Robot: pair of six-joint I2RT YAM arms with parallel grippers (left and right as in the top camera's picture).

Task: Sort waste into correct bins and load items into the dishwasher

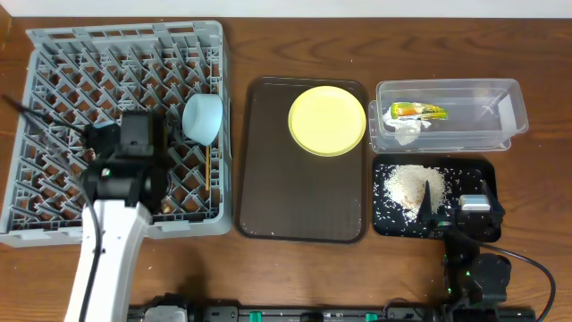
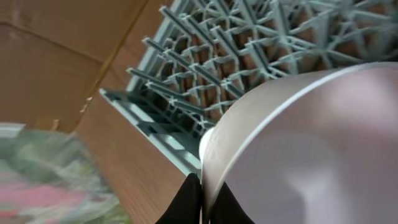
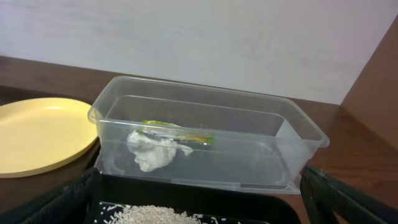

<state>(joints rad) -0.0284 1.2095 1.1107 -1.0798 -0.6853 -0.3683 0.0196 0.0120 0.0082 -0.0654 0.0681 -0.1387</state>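
The white-pink bowl [image 2: 311,155] is pinched at its rim by the left gripper [image 2: 202,202]. Its dark fingers are closed tight on the edge, over the near part of the grey dish rack [image 1: 54,54]. Whether the bowl rests on the pegs I cannot tell. Toward the right side of the same rack sits the light blue bowl [image 1: 203,118], with a chopstick [image 1: 207,168] just below it. Beside the rack, the brown tray [image 1: 277,197] carries the yellow plate [image 1: 327,120]. Further right, the clear tub [image 1: 474,134] holds the wrapper [image 1: 416,111] and the tissue [image 1: 407,132]. The black tray [image 1: 483,174] in front of the tub holds white rice grains [image 1: 407,183]. The right gripper [image 3: 200,180] hovers at the black tray's near edge, jaws wide apart and holding nothing.
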